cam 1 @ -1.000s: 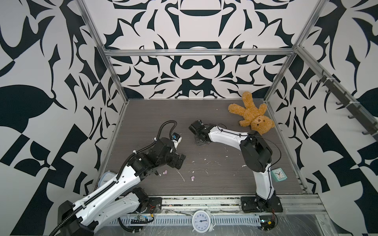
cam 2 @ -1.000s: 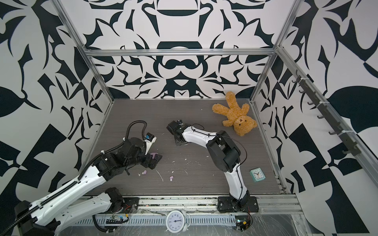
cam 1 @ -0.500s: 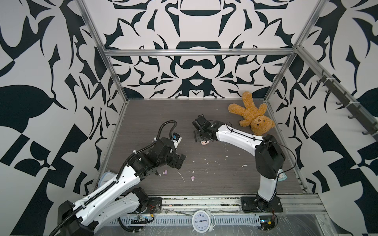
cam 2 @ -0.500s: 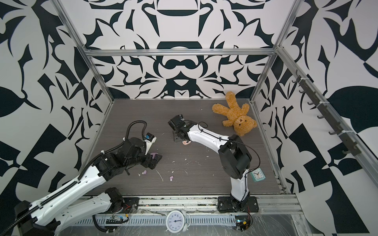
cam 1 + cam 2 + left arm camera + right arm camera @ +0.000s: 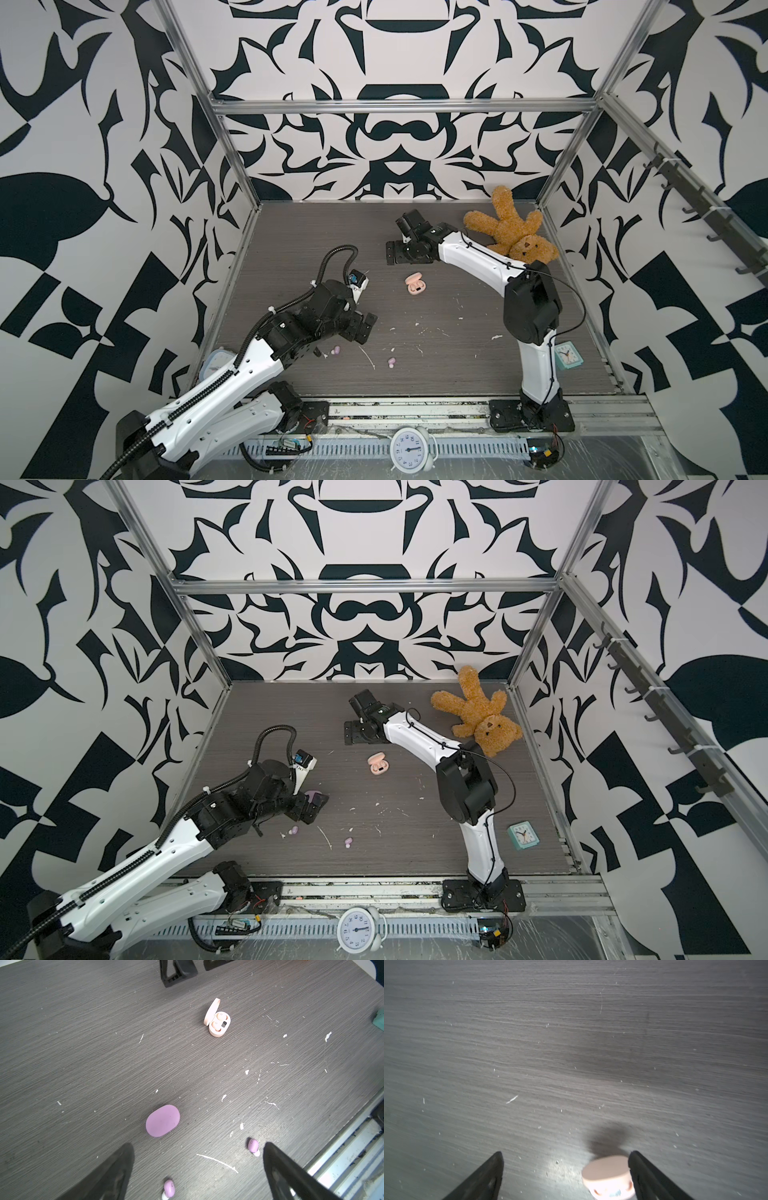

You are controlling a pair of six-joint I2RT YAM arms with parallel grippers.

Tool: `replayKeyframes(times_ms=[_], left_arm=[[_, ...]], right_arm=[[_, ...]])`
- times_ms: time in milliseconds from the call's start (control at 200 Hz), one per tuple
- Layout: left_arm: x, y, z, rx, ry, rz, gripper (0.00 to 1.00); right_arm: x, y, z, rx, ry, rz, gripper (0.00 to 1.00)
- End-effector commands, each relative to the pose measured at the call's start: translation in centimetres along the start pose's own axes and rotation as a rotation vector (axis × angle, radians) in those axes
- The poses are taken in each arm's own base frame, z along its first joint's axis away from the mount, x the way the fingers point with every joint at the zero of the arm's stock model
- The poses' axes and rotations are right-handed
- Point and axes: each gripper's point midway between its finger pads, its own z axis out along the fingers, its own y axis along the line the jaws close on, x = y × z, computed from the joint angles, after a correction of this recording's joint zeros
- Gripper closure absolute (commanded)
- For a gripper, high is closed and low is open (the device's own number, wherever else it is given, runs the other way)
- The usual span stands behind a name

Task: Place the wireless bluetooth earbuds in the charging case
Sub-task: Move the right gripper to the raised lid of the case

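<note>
The peach-pink charging case [image 5: 414,284] [image 5: 377,764] stands open mid-table, with two peach earbuds [image 5: 218,1022] seated in it. My right gripper [image 5: 395,254] [image 5: 353,734] [image 5: 566,1153] hovers just behind it, open; in the right wrist view the case's lid [image 5: 607,1169] shows blurred beside one finger. A closed lilac case [image 5: 162,1120] [image 5: 312,794] lies in front of my open left gripper [image 5: 198,1145] [image 5: 365,328]. Two lilac earbuds lie loose on the table, one [image 5: 253,1145] [image 5: 336,351] close to a left finger, the other [image 5: 169,1188] [image 5: 391,363] between the fingers.
A teddy bear [image 5: 509,235] lies at the back right. A teal clock [image 5: 567,355] stands by the right arm's base, and a white clock [image 5: 409,451] sits on the front rail. White scraps [image 5: 216,1160] litter the grey tabletop. Metal frame posts border the table.
My right gripper has opened, let go of the pink case and drawn back toward the rear wall, its elbow swinging right. The case stays open on the table. The left arm has not moved.
</note>
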Motion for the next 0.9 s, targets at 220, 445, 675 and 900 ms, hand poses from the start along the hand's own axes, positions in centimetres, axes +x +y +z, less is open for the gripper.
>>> replayKeyframes(times_ms=[220, 445, 675, 900], left_arm=[[0.4, 0.2, 0.0, -0.007, -0.002, 0.004, 0.01], [0.4, 0.1, 0.0, -0.002, -0.001, 0.006, 0.01], [0.4, 0.0, 0.0, 0.000, 0.000, 0.004, 0.01], [0.4, 0.0, 0.0, -0.001, 0.002, 0.006, 0.01]], right_arm=[[-0.5, 1.9, 0.4, -0.090, 0.044, -0.011, 0.01], [1.0, 1.2, 0.6, -0.084, 0.073, -0.009, 0.01], [2.0, 0.8, 0.6, -0.080, 0.095, -0.008, 0.01], [2.6, 0.5, 0.1, -0.082, 0.101, 0.006, 0.01]])
